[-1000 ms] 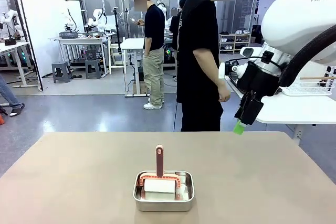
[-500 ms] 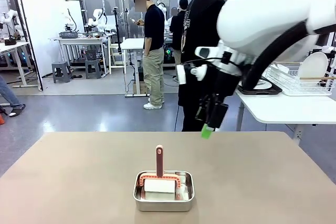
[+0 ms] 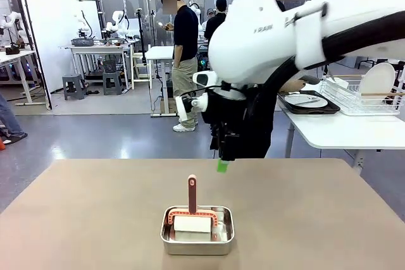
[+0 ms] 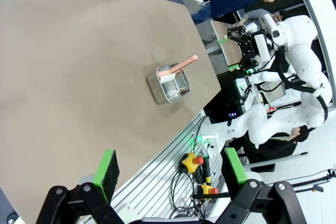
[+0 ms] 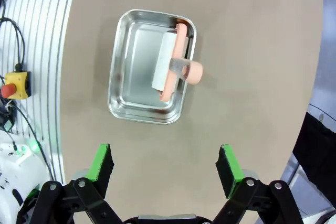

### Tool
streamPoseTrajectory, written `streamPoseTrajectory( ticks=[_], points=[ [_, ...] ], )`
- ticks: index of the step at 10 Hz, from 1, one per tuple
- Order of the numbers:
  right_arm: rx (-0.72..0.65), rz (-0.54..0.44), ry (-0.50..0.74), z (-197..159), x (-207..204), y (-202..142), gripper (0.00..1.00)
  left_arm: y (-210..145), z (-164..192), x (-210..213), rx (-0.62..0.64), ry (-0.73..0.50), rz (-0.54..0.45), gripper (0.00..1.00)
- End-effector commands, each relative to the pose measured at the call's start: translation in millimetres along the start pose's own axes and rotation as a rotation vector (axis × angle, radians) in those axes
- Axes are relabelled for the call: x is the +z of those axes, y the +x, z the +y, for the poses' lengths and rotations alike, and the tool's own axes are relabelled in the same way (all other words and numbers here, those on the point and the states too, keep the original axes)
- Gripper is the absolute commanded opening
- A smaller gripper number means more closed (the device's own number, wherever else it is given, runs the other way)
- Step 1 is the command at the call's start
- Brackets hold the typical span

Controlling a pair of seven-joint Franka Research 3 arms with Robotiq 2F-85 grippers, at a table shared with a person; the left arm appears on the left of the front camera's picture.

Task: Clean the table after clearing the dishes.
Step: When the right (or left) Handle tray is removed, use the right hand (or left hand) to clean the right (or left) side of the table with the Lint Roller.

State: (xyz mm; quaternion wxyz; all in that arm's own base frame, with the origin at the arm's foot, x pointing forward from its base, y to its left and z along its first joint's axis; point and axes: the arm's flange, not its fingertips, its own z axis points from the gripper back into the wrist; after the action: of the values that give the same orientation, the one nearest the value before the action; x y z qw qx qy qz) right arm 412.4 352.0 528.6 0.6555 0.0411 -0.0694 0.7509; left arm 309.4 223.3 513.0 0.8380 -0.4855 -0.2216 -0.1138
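The right fingers (image 5: 101,162) are spread and empty over the desk (image 5: 252,35), with the pink-framed roller (image 5: 167,64) in its steel pan (image 5: 116,95) just ahead of their tips. The left fingers (image 4: 106,167), likewise spread and empty, are well apart from it. The roller looks light and stiff and is best pinched by its raised handle (image 5: 192,72), though that smooth plastic may be slippery.

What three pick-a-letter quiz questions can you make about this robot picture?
1. Where is the pink-handled roller? A) in the steel pan B) on the floor C) on a chair
2. What colour are the right end effector pads? A) green B) blue C) yellow
3. How is the right end effector? A) shut on the roller B) open, holding nothing C) shut on a plate
Answers: 1 A, the roller lies inside the pan on the table; 2 A, both pads look green; 3 B, its jaws stand wide apart with nothing gripped.
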Motion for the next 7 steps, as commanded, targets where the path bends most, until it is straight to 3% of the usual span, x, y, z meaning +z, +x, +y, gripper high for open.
streamPoseTrajectory(
  ticks=[1,7],
  points=[
    [-0.062,0.094,-0.006,-10,-9,27,1.0,-3,-2,3,-0.011,-0.004,-0.002,1.0],
    [-0.114,0.2,-0.05,-3,-61,64,1.0,-3,-2,3,-0.011,-0.004,-0.002,1.0]
  ],
)
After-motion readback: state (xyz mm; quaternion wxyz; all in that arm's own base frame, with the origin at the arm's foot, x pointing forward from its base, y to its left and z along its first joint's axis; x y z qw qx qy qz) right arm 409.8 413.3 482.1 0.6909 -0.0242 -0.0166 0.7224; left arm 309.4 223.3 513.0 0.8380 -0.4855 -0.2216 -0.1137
